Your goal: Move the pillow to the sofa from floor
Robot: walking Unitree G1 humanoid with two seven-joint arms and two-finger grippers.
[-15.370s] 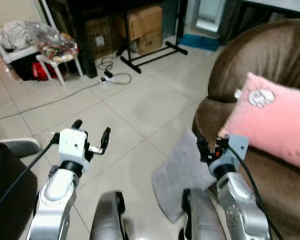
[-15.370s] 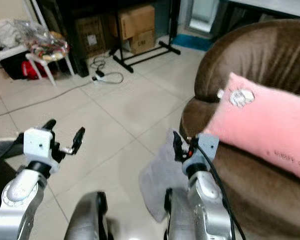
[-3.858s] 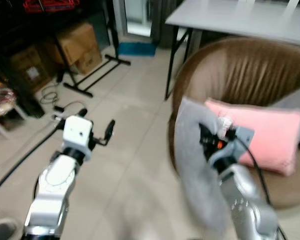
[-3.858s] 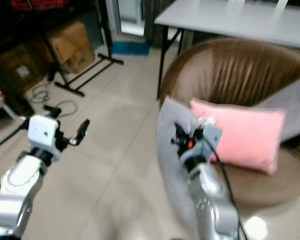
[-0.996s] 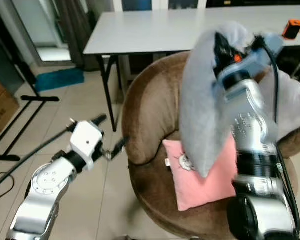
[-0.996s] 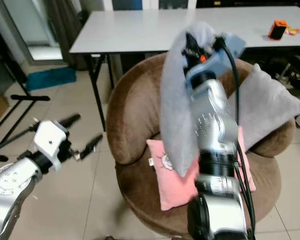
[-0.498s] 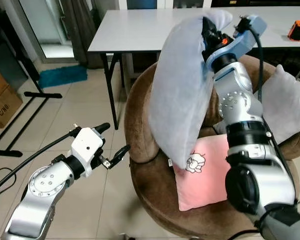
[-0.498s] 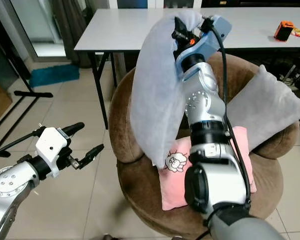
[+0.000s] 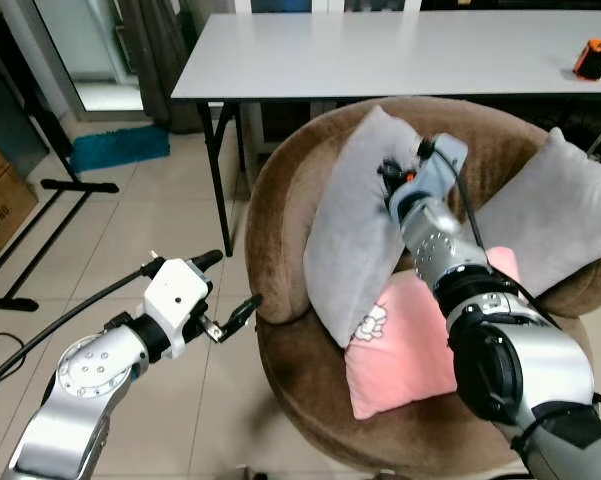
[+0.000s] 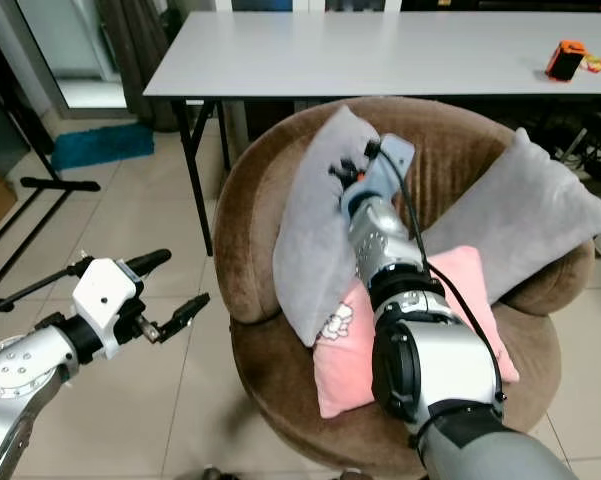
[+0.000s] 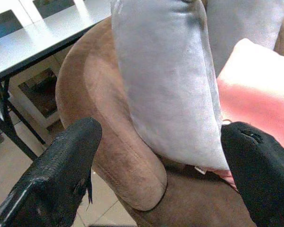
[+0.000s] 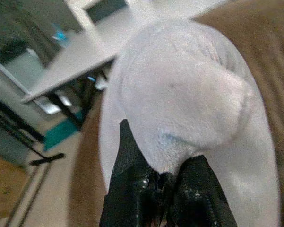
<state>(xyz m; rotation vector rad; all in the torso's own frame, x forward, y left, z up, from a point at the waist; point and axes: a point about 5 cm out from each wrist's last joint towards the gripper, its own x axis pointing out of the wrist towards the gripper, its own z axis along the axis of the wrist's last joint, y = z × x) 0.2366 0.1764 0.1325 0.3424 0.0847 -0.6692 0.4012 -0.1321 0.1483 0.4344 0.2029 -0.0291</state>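
Note:
A grey pillow [image 9: 355, 235] stands on edge inside the round brown sofa [image 9: 285, 205]. It leans against the sofa's left back and its lower corner rests on a pink pillow [image 9: 420, 345]. My right gripper [image 9: 395, 178] is shut on the grey pillow's upper edge; in the right wrist view its black fingers [image 12: 132, 189] pinch a fold of the grey fabric [image 12: 184, 104]. My left gripper [image 9: 231, 281] hangs open over the tiled floor, just left of the sofa's rim, holding nothing. The left wrist view looks between that gripper's fingers [image 11: 56, 175] at the same pillow [image 11: 165, 85].
A second grey pillow [image 9: 545, 210] leans on the sofa's right side. Behind the sofa stands a white table [image 9: 380, 50] with an orange object [image 9: 592, 58] on it. A black stand's feet [image 9: 65, 187], a blue mat [image 9: 120, 147] and a cardboard box [image 9: 0, 200] lie to the left.
The right arm has risen, bringing the grey pillow from low in front of the sofa into its seat against the back. The left arm has risen too.

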